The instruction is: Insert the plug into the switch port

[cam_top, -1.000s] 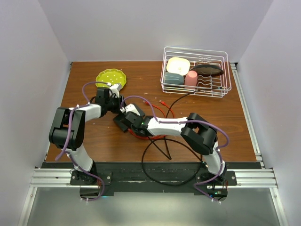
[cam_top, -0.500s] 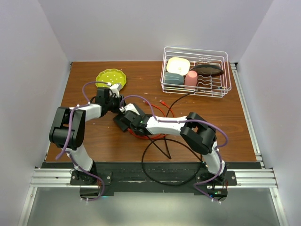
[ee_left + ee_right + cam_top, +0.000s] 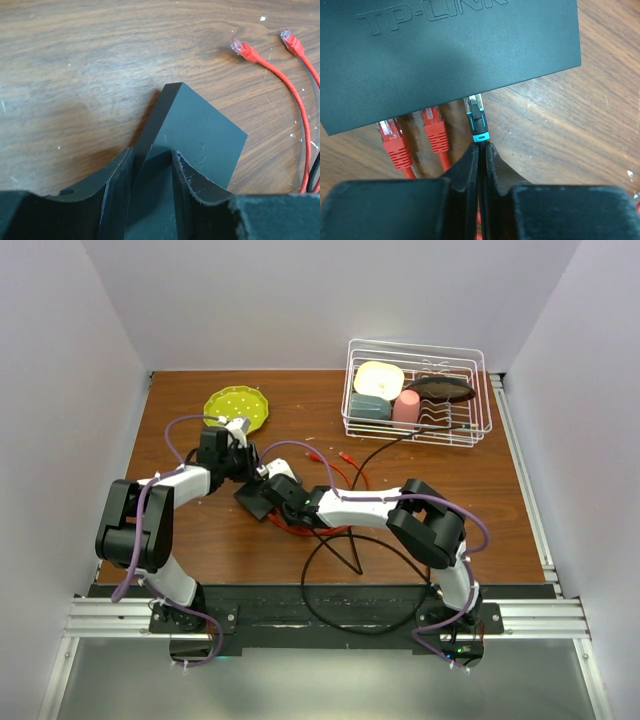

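The left gripper [image 3: 152, 156] clamps one end of the black switch [image 3: 445, 55] over the wooden tabletop [image 3: 75, 60]. The black plug [image 3: 476, 120] meets the switch's 6 o'clock edge, its tip under the rim, and the port itself is hidden. Two red plugs [image 3: 434, 131] sit at its 9 o'clock. The right gripper [image 3: 481, 148] is pinched nearly closed at the plug's tail.
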